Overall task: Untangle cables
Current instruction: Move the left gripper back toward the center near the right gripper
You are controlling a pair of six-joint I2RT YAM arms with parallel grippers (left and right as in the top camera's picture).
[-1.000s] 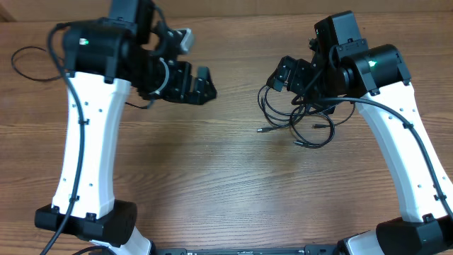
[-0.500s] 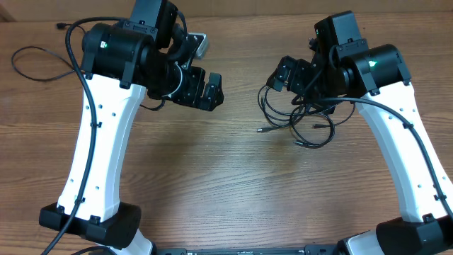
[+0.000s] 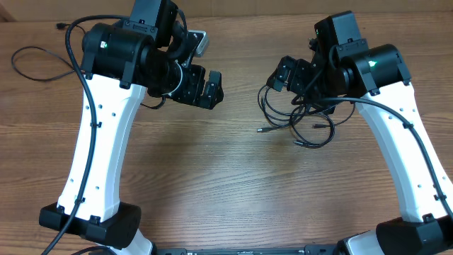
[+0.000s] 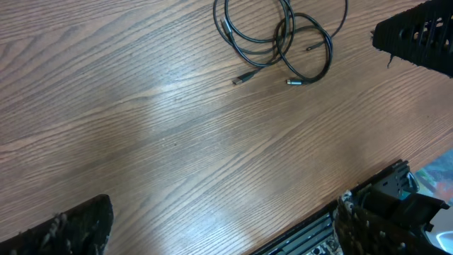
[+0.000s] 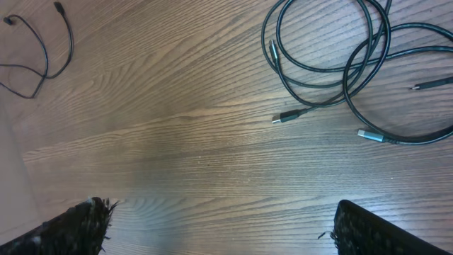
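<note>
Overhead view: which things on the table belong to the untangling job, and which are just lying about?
Job:
- tangled cables, at the right
- lone thin cable, far left, lying apart from the tangle

Not the job:
- thick arm wires, part of the robot
- table, nothing else loose on it

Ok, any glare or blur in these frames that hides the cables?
Overhead: sharp, a faint sheen on the table. Left wrist: pale glare left of the cables, which look crisp; near fingers soft. Right wrist: similar glare, cables clear.
</note>
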